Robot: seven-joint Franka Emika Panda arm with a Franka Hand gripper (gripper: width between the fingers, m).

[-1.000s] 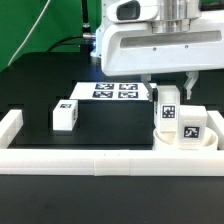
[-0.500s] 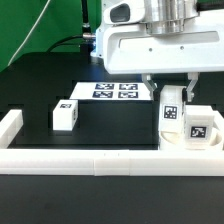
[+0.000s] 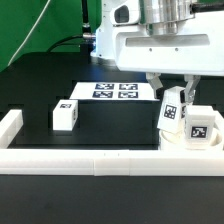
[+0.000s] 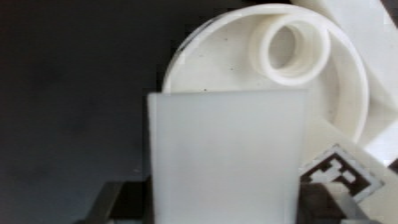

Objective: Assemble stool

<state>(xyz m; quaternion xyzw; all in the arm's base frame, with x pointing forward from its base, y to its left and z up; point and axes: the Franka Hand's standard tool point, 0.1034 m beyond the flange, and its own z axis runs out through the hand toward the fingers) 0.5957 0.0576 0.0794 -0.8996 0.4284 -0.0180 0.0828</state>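
Observation:
My gripper [image 3: 172, 92] is shut on a white blocky stool leg [image 3: 172, 108] with a square tag, held slightly tilted over the round white seat [image 3: 176, 146] at the exterior view's right. In the wrist view the held leg [image 4: 222, 150] fills the space between my dark fingers [image 4: 121, 204], with the gripper [image 4: 222, 208] over the seat [image 4: 222, 62] and its round socket hole [image 4: 294, 45]. A second tagged leg [image 3: 198, 127] stands on the seat right beside the held one. A third leg [image 3: 66, 114] lies loose on the black table at the exterior view's left.
The marker board [image 3: 115, 91] lies flat behind the parts. A long white border rail [image 3: 95, 161] runs along the front, with a raised end [image 3: 10, 126] at the exterior view's left. A green backdrop and cables are behind the arm.
The arm has shifted slightly toward the exterior view's right, and the held leg now leans a little. The grip has not changed.

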